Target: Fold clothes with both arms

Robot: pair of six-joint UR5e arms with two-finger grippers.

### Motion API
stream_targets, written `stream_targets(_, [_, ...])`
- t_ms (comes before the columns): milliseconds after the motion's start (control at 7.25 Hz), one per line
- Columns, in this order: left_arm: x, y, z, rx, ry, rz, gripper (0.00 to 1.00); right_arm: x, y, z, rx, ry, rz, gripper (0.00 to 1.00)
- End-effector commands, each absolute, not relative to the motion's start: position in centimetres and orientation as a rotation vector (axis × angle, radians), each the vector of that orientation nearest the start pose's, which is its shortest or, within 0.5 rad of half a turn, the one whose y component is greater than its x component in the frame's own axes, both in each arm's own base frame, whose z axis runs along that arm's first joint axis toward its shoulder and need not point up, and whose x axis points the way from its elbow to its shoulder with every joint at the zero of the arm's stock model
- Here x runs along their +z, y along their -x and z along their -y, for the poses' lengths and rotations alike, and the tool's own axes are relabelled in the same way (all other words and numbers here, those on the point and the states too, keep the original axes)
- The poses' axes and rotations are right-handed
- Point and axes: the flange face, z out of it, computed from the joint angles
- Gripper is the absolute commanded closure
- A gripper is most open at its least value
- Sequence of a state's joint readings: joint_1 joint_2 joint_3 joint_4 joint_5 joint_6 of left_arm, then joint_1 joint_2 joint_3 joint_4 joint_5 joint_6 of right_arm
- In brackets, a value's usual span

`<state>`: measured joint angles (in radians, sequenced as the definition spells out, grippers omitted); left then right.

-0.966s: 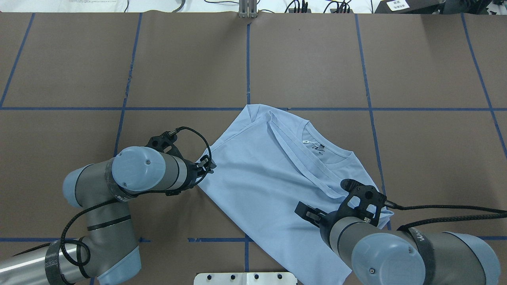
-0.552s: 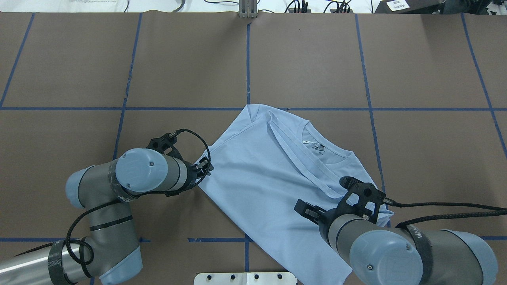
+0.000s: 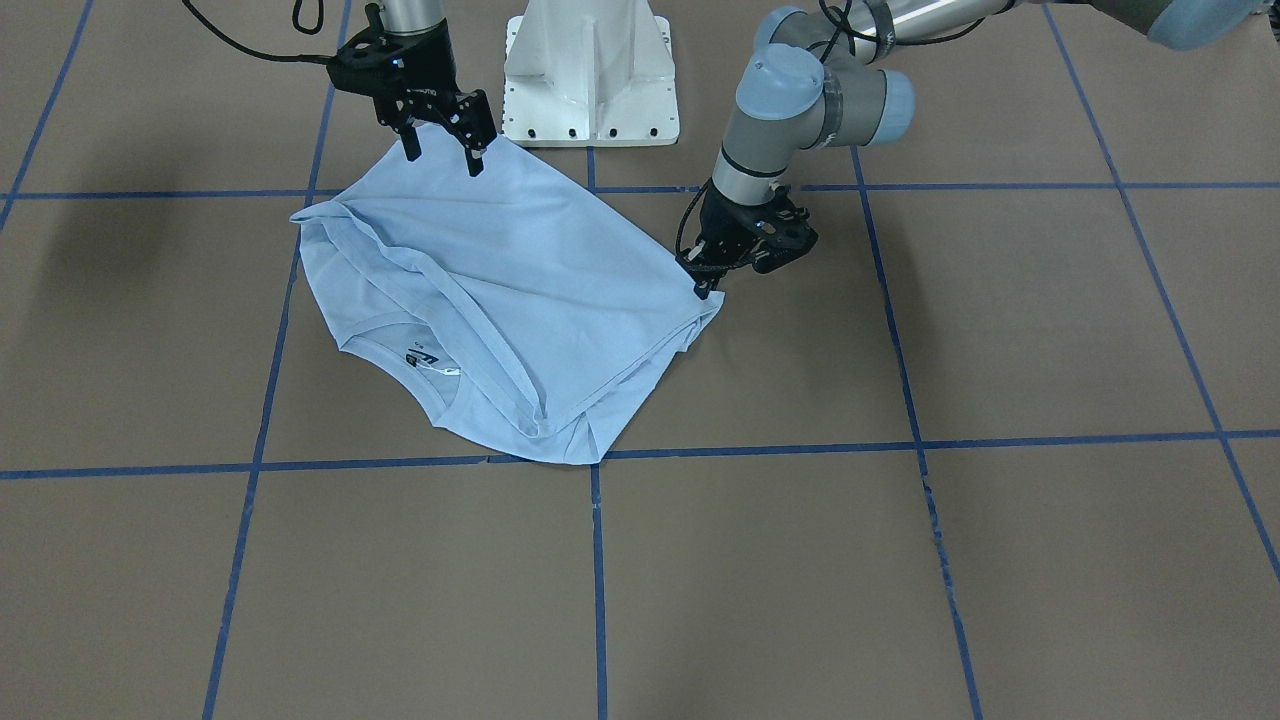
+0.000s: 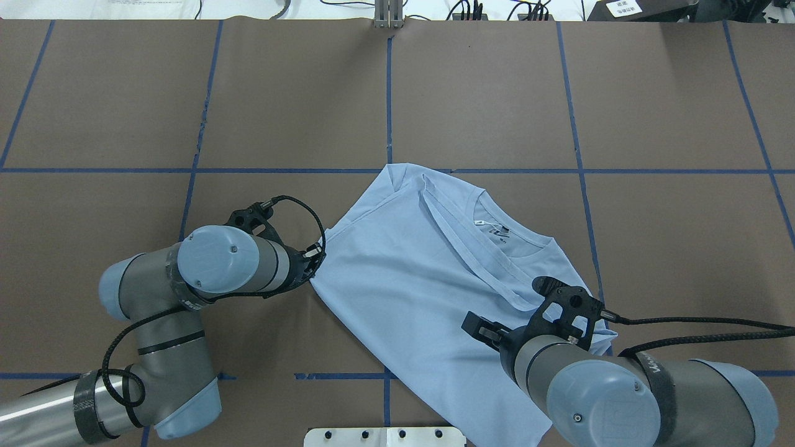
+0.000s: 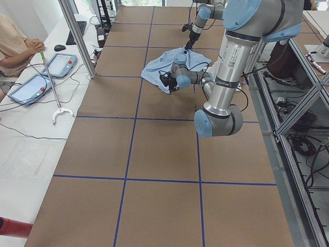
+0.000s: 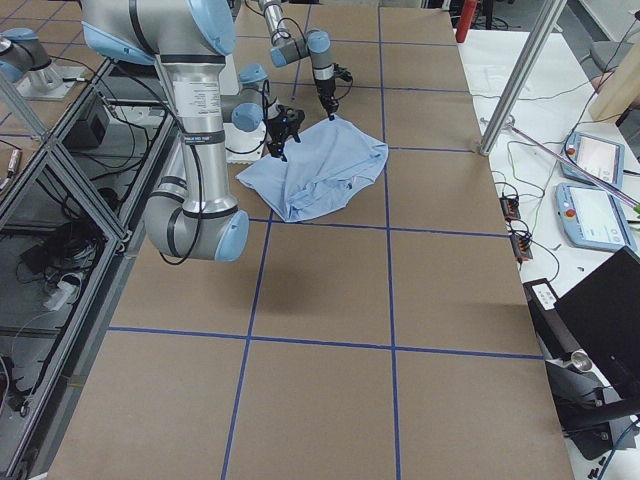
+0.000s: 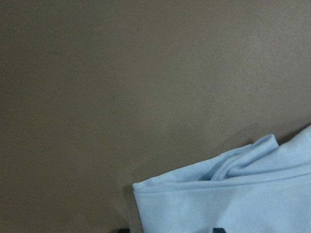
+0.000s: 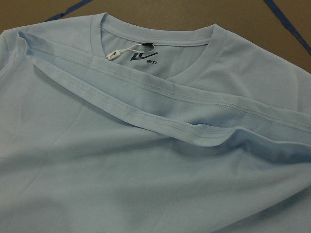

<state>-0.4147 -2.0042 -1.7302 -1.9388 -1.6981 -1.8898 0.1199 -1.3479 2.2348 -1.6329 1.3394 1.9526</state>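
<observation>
Noting light blue T-shirt (image 4: 404, 279) lying part-folded on brown worktop (image 4: 497, 93) close to white base (image 3: 590, 70), collar w/ dark neck label (image 4: 500, 233) on far side, one hemmed flap laid diag. across body. Found L arm (image 4: 217, 267) low at shirt corner on robot's left, jaws apart w/ corner edge betw. them per wrist view, not closed on fabric. Found R arm (image 4: 608, 397) over shirt's near edge on robot's right, jaws spread wide, empty; contact w/ cloth not discernible.
</observation>
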Motion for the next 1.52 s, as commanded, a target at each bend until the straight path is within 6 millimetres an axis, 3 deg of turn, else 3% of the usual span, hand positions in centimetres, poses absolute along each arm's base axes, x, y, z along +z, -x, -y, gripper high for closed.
stream_targets(0, [30.2,-51.3,40.2,-0.599,0.004,-0.987,1.0,26.6,45.9,21.2,0.566,-0.111,0.852,0.0])
stream_targets(138, [30.1,-49.6,42.6,-0.58,-0.052,-0.984,1.0,26.7,45.9,21.3,0.567,-0.112,0.85,0.0])
stream_targets(276, [29.8,-47.5,46.5,-0.59,-0.111,-0.985,1.0,26.8,45.9,21.4,0.569,-0.113,0.849,0.0])
stream_targets(414, [29.2,-46.7,50.9,-0.622,-0.151,-0.971,1.0,26.8,45.9,21.6,0.572,-0.116,0.847,0.0])
stream_targets(690, [29.4,-47.9,57.4,-0.632,-0.213,-0.999,1.0,26.9,45.7,22.0,0.58,-0.122,0.846,0.0])
stream_targets(966, [30.1,-52.6,63.0,-0.634,-0.237,-1.033,1.0,26.8,45.7,22.1,0.582,-0.124,0.847,0.0])
stream_targets(1103, [31.8,-53.1,64.2,-0.604,-0.269,-1.051,1.0,26.9,45.5,22.5,0.59,-0.131,0.844,0.0])
stream_targets(1379, [31.0,-54.5,65.8,-0.584,-0.285,-1.049,1.0,27.8,46.9,25.0,0.606,-0.165,0.812,0.0])
